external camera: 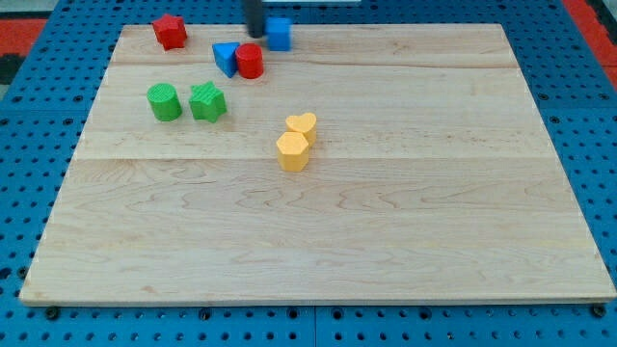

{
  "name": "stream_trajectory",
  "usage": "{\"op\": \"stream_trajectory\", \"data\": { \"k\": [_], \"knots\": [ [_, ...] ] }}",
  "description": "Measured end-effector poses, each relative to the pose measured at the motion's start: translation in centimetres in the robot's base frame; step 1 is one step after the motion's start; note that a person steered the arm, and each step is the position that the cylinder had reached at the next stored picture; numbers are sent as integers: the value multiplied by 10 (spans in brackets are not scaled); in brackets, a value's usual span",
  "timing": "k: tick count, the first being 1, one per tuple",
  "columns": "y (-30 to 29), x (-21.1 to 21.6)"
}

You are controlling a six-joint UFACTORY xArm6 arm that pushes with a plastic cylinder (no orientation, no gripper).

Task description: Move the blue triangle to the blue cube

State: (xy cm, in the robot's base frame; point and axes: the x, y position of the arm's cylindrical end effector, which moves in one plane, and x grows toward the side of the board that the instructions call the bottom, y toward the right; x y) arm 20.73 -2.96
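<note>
No readable text, label, brand, number or sign anywhere: none on the wooden bench (386, 241), none on the coloured blocks, none on the blue perforated surface (29, 116) around it.

tip (254, 36) touching blue cube (279, 34) at its 9 o'clock | blue triangle (227, 58) at tip's 7 o'clock, touching red cylinder (250, 62) at its 9 o'clock

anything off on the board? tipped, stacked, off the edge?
Nothing stands out. All eight blocks sit flat on the wooden board. The blue triangle touches the red cylinder; my tip sits just left of the blue cube.
</note>
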Motion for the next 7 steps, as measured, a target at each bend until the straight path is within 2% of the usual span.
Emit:
{"op": "stream_trajectory", "data": {
  "k": [1, 2, 3, 4, 5, 6, 7],
  "knots": [
    [126, 9],
    [88, 63],
    [10, 116],
    [-66, 114],
    [-101, 92],
    [-109, 53],
    [-27, 33]
  ]
}}
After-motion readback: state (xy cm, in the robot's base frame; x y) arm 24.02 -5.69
